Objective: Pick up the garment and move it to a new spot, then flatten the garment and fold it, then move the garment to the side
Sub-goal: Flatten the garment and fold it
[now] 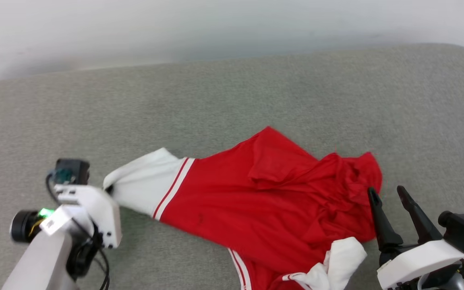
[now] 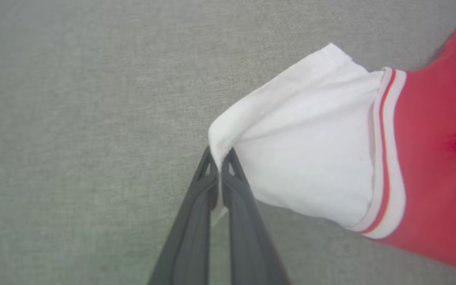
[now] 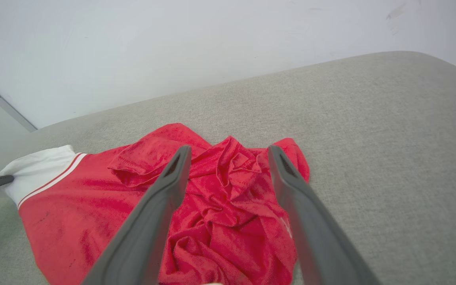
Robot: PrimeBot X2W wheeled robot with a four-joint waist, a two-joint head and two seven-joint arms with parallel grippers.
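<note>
The garment [image 1: 264, 201], a red jersey with white sleeves and red-white striped trim, lies crumpled on the grey cushion. Its left white sleeve [image 2: 303, 150] is stretched toward my left gripper [image 2: 220, 156], which is shut on the sleeve's edge. The same gripper sits at the sleeve's tip [image 1: 109, 189] in the head view. My right gripper [image 1: 385, 193] stands open at the garment's bunched right end [image 3: 232, 190], fingers apart, nothing between them. A second white sleeve [image 1: 336, 262] lies folded at the near edge.
The grey cushion [image 1: 216, 100] stretches wide behind and to both sides of the garment. A pale wall [image 1: 216, 28] rises beyond its far edge. The cushion's corner rounds off at the upper right [image 3: 430, 63].
</note>
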